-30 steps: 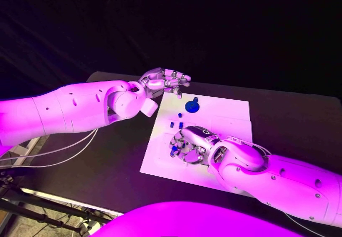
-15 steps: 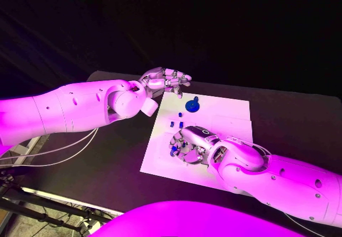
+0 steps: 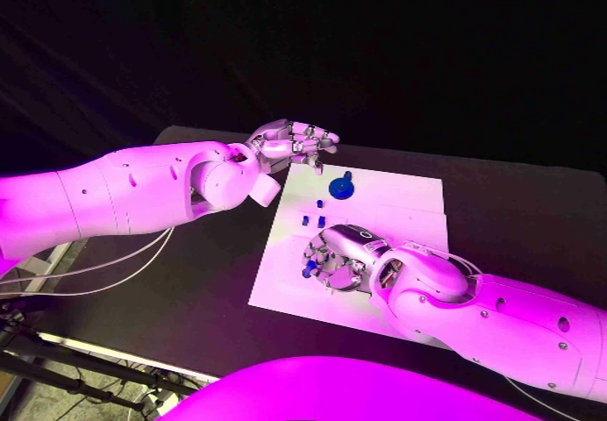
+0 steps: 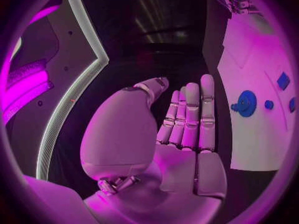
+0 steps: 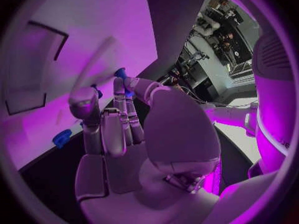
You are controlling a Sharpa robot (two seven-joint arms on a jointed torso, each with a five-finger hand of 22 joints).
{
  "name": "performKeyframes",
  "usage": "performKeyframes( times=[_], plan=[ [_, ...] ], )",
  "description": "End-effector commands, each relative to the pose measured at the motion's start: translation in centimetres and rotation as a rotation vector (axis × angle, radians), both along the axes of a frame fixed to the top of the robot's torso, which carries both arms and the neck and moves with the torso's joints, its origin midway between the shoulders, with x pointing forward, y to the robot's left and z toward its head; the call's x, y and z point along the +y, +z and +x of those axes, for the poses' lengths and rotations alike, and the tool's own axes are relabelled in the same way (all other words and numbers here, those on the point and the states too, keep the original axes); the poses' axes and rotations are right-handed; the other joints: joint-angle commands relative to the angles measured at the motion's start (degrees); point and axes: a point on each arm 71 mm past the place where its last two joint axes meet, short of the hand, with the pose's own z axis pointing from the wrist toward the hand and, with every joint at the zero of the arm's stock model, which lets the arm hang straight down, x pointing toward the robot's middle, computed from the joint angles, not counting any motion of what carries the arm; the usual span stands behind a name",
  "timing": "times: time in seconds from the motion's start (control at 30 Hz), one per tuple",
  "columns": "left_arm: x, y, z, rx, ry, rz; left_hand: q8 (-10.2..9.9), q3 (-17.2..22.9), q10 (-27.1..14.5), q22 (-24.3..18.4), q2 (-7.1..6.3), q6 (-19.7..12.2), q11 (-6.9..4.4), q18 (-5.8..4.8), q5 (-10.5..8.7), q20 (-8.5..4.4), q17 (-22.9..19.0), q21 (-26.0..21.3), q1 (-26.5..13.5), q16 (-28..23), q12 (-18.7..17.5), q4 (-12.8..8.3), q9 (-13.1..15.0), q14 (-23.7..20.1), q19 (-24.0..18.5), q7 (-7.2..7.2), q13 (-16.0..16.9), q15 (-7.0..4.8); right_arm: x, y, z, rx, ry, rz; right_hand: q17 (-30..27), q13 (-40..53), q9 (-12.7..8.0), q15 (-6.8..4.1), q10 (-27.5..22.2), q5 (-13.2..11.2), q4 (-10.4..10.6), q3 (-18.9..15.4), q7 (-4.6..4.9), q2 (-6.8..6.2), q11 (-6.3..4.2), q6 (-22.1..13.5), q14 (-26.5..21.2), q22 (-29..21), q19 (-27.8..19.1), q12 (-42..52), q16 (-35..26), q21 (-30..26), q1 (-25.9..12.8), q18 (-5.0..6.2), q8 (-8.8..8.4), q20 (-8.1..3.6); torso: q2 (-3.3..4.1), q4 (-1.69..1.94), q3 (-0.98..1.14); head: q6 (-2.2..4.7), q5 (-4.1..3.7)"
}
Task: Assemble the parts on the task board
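Over task board (image 3: 392, 197) middle, right hand (image 3: 335, 260) stays high, pinching small blue part (image 5: 121, 73); barely moved, not inserting yet. Left hand (image 3: 294, 140), fingers together, empty, unmoved beside blue gear (image 3: 340, 186).

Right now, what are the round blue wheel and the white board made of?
The blue wheel looks like moulded plastic: solid colour, toothed rim, dull shine. The task board looks like a flat, matte white sheet, maybe plastic or coated board; I can't tell which.

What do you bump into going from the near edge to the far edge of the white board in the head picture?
Right silver hand → small blue pieces → round blue gear-shaped part → left silver hand at the white task board's far corner.
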Motion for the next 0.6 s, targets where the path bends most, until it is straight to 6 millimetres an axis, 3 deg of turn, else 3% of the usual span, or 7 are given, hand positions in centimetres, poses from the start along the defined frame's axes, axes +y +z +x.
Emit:
performKeyframes(
  times=[0.03, 0.37, 0.6],
  plan=[
    [-0.18, 0.09, -0.07, -0.004, -0.018, -0.007, 0.23, -0.41, -0.48, -0.1, 0.05, -0.37, 0.03, 0.81, 0.24, 0.11, -0.1, -0.36, 0.4, -0.19, 0.06, 0.0, -0.1, -0.33, 0.39, 0.12, -0.06, 0.09, -0.02, -0.31, -0.09, 0.01, 0.012, -0.038, 0.0, 0.04, 3.27, -0.28, -0.37, 0.14, -0.27, -0.21, -0.04, 0.33, 0.02, 0.4, 2.01, 0.02, -0.31, -0.19, 0.25, -0.11, -0.01, -1.01, 2.14, -0.07, 0.01, -0.01, 0.02, -0.04, 0.02],
    [-0.19, 0.09, -0.08, -0.004, -0.019, -0.006, 0.23, -0.41, -0.48, -0.1, 0.05, -0.37, 0.03, 0.81, 0.24, 0.11, -0.1, -0.36, 0.4, -0.19, 0.06, 0.0, -0.1, -0.33, 0.39, 0.12, -0.06, 0.09, 0.12, -0.42, -0.03, 0.009, 0.011, -0.052, 0.05, 0.08, 3.4, -0.22, -0.64, 0.12, -0.39, -0.43, 0.05, 0.15, 0.12, 0.05, 2.01, -0.16, -0.49, -0.36, 0.27, -0.46, -0.25, -0.95, 2.11, -0.04, 0.0, -0.02, 0.01, -0.03, -0.01],
    [-0.21, 0.09, -0.08, -0.004, -0.019, -0.005, 0.23, -0.41, -0.48, -0.1, 0.05, -0.37, 0.03, 0.81, 0.24, 0.11, -0.1, -0.36, 0.4, -0.19, 0.06, 0.0, -0.1, -0.33, 0.39, 0.12, -0.06, 0.09, 0.43, -0.45, -0.09, 0.013, 0.021, -0.053, -0.02, -0.88, 2.43, 1.24, -5.03, 0.1, -0.46, -1.64, 1.76, -2.51, 1.86, -5.2, 1.87, -0.49, -1.03, -2.88, 0.3, -1.47, -2.19, -0.93, -1.03, 1.0, -0.01, -0.01, -0.01, 0.06, -0.01]
  ],
)
